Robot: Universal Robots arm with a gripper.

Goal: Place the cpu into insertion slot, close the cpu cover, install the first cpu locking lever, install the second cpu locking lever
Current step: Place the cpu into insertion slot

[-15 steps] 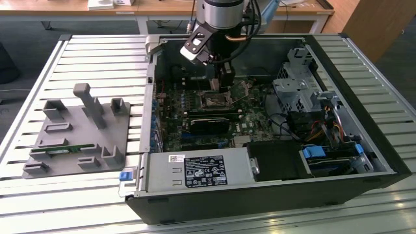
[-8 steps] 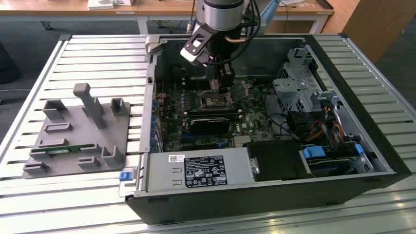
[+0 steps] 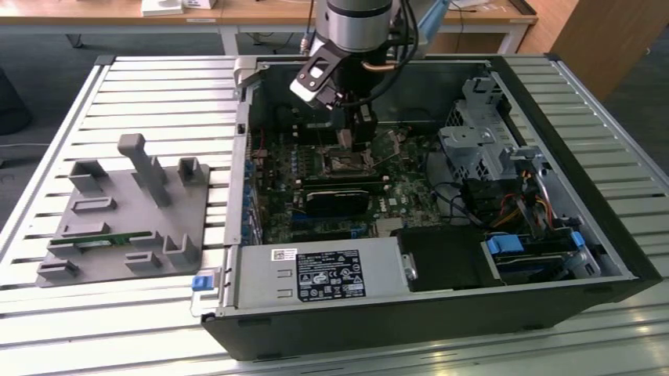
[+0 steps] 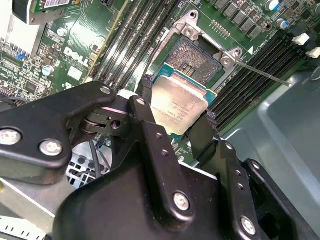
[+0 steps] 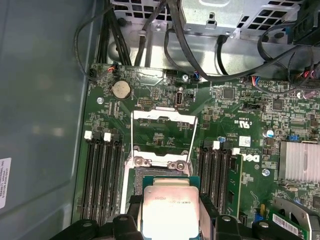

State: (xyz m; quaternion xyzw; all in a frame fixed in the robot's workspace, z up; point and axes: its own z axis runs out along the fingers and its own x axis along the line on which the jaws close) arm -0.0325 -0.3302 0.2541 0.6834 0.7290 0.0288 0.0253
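One step was in hand, the first: the cpu was carried, not yet seated.

In the exterior view my gripper (image 3: 361,139) hung inside the open computer case (image 3: 418,329), close over the insertion slot (image 3: 350,160) on the motherboard (image 3: 408,196).

In the second wrist view the jaws pinched the cpu (image 4: 177,102) by two opposite edges, silvery top up. It was held near the bare slot but apart from it.

In the first wrist view the cpu cover (image 5: 165,114) lay thrown back beyond the slot, leaving the way open. I judged the placement called for squaring the chip over the slot and lowering it level, with no sideways push.
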